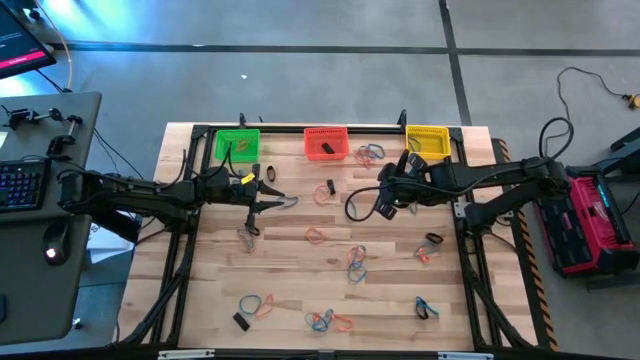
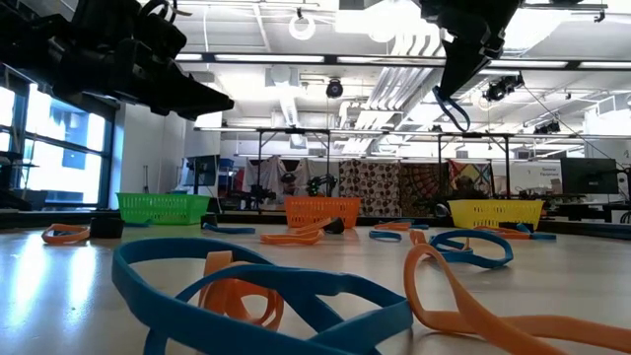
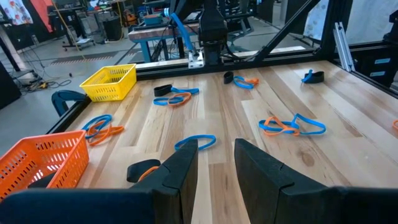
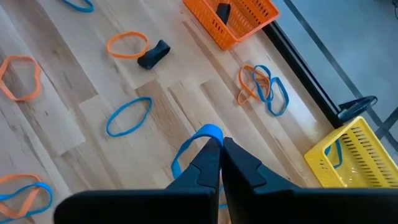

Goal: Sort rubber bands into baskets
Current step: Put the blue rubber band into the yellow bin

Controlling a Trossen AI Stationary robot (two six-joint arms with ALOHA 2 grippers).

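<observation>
High view: the wooden table [image 1: 330,275] carries three baskets along its far edge, the green basket [image 1: 237,145] on the left, the red-orange basket [image 1: 326,142] in the middle and the yellow basket [image 1: 427,139] on the right. Loose rubber bands [image 1: 352,260] in orange, blue and black lie scattered over the table, most of them in the middle and near part. The left gripper [image 1: 268,204] reaches in over the table's left half, below the green basket. The right gripper [image 1: 382,203] hangs over the table between the red-orange and yellow baskets, with a blue band [image 1: 356,207] dangling from it.

Low view: a blue and an orange band lie tangled in the foreground. The three baskets stand in a row far back. One arm shows dark at upper left; the other gripper hangs at upper right with a dark loop drooping from it.

Left wrist view: the left gripper [image 3: 215,163] holds its fingers a narrow gap apart, with nothing between them. Beyond its tips a blue loop lies on the wood. The red-orange and yellow baskets stand to one side.

Right wrist view: the right gripper [image 4: 221,155] is pinched tight on the blue band, which loops out from its fingertips above the table. The red-orange basket holds one black piece; the yellow basket holds a blue band.
</observation>
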